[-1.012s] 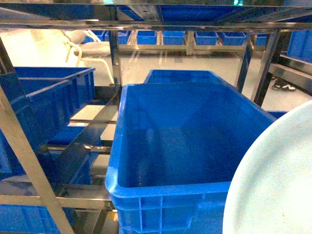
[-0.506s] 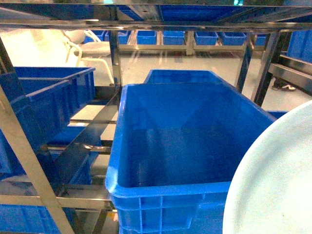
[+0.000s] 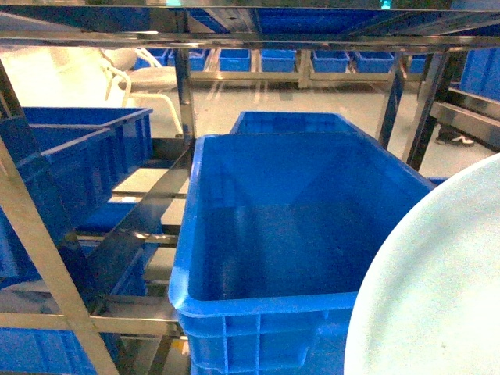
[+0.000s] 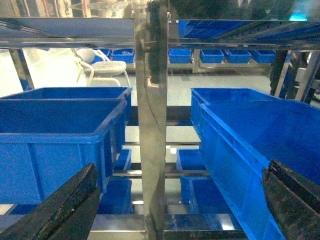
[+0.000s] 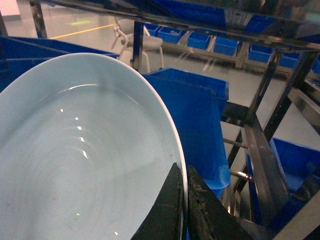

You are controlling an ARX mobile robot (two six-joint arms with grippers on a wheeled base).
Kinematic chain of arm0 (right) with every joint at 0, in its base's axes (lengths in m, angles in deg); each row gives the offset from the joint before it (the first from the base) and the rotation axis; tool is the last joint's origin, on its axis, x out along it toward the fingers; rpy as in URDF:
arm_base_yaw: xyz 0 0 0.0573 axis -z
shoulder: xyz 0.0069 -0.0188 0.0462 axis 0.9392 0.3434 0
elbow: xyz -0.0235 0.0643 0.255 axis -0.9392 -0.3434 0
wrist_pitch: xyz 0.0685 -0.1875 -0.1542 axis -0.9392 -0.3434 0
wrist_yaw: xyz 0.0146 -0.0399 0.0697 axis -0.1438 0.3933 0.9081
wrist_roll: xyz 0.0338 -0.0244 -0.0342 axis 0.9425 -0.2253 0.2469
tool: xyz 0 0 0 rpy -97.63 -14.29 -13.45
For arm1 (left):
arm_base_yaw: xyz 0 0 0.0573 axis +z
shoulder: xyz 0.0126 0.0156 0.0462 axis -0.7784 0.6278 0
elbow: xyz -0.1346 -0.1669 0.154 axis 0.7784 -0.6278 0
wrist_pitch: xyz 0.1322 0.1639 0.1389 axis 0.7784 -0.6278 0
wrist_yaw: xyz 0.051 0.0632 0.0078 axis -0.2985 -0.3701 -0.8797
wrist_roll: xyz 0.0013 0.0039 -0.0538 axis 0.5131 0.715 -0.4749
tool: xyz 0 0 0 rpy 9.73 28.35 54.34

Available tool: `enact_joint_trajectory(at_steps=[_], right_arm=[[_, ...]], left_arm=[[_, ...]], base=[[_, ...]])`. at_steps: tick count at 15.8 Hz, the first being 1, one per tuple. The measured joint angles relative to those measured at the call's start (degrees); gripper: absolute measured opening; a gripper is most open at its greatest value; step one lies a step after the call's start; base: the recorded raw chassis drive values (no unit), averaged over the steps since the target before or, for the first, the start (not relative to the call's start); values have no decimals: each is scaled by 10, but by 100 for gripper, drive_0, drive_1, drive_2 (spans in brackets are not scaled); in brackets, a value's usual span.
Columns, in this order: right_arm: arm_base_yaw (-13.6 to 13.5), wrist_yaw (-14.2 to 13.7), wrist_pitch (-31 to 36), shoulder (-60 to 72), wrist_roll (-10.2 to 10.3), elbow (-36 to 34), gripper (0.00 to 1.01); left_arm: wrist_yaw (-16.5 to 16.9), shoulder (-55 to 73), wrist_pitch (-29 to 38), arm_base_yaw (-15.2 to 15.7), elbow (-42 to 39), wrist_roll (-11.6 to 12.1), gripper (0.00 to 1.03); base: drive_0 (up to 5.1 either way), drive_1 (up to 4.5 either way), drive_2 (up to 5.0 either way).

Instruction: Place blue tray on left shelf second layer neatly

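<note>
The blue tray [image 3: 437, 289], pale, glossy and round, fills the lower right corner of the head view, tilted on edge beside a big blue crate. In the right wrist view the tray [image 5: 75, 160] covers the left half, and my right gripper [image 5: 184, 200] is shut on its rim, one finger on each face. The left shelf [image 3: 47, 258] is a shiny steel rack of posts and rails on the left. One of its posts [image 4: 151, 125] stands straight ahead of my left gripper [image 4: 175, 205], which is open with nothing between its fingers [image 4: 60, 210]. Neither gripper shows in the head view.
A large deep-blue crate [image 3: 281, 234] sits on the rack in front, with another behind it. More blue crates [image 3: 86, 148] fill the left tiers. A steel rail [image 3: 234, 39] crosses overhead. A white chair [image 3: 148, 70] and several small blue bins [image 3: 277, 60] stand across the floor.
The tray has shifted a little left and up in the head view and covers more of the crate's right corner. Nothing else has moved.
</note>
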Motion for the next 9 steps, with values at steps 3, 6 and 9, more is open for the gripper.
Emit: enact_joint_trajectory(at_steps=[3, 6, 9], right_arm=[[-39, -29, -3, 16, 2, 2, 2], [-91, -75, 13, 35, 5, 15, 2], [-100, -84, 135, 142, 5, 28, 2]], left_arm=[[0, 0, 0, 0, 0, 0, 98], [0, 0, 0, 0, 0, 0, 98], [0, 0, 0, 0, 0, 0, 98]], base=[[-98, -98, -98], [0, 0, 0], [0, 0, 0]])
